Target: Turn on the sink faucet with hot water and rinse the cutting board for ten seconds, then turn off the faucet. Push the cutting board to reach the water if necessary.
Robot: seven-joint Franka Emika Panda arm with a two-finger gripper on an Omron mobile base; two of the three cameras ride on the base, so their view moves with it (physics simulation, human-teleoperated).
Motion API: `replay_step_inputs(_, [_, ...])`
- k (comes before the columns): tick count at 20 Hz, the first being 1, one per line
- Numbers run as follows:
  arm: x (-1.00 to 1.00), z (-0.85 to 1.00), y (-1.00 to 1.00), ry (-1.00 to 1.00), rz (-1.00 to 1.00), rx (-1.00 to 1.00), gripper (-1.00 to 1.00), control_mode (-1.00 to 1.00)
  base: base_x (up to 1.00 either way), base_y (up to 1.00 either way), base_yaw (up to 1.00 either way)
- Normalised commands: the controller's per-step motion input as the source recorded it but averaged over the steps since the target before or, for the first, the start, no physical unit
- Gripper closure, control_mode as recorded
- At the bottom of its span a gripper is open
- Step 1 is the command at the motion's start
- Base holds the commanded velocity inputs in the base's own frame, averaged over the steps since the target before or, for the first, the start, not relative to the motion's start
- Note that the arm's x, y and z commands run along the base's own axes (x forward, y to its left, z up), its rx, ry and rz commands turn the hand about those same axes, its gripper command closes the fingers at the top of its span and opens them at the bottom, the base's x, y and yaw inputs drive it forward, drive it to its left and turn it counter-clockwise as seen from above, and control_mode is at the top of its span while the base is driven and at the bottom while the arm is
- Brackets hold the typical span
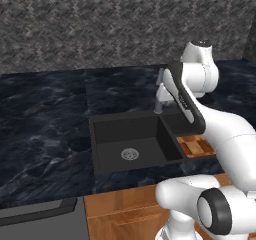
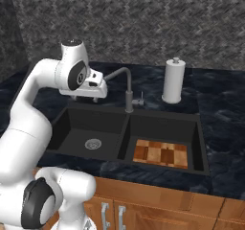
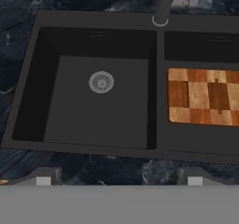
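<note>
The matte black rectangular double-basin sink (image 2: 201, 143) is recessed in the dark marbled desk (image 2: 220, 99). The small orange-brown wooden cutting board with light and dark block stripes (image 2: 160, 154) lies flat on the floor of one basin, at about 4 o'clock from the slim grey metal gooseneck faucet (image 2: 128, 96) in the right base view. The other basin, with the round silver drain (image 2: 93, 143), lies at about 8 o'clock from the faucet's stem. The faucet stands on the back rim at the divider between the basins, its spout curving toward the robot's arm. A white upright cylinder with a knob top (image 2: 173, 81) stands on the desk at about 2 o'clock from the faucet.

The tool (image 3: 119, 178) hangs above the sink's front rim, released, its two fingertips well apart and grasping nothing.
</note>
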Motion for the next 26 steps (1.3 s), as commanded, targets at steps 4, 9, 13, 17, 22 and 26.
replay_step_inputs(4, [0.0, 0.0, -0.42, -0.02, 0.0, 0.0, -1.0, -1.0, 0.0, 0.0, 0.0])
replay_step_inputs(9, [0.0, 0.0, -0.38, -0.01, 0.0, 0.0, -1.0, -1.0, 0.0, 0.0, 0.0])
replay_step_inputs(13, [0.0, 0.0, -0.29, -0.01, 0.0, 0.0, -1.0, -1.0, 0.0, 0.0, 0.0])
replay_step_inputs(17, [0.01, -0.06, -0.38, -0.08, 0.0, 0.01, -1.0, -1.0, 0.0, 0.0, 0.0])
replay_step_inputs(22, [0.0, -0.31, -0.35, -0.17, 0.0, 0.01, -1.0, -1.0, 0.0, 0.0, 0.0])
replay_step_inputs(26, [0.01, -0.31, -0.26, -0.19, 0.0, 0.0, -1.0, -1.0, 0.0, 0.0, 0.0])
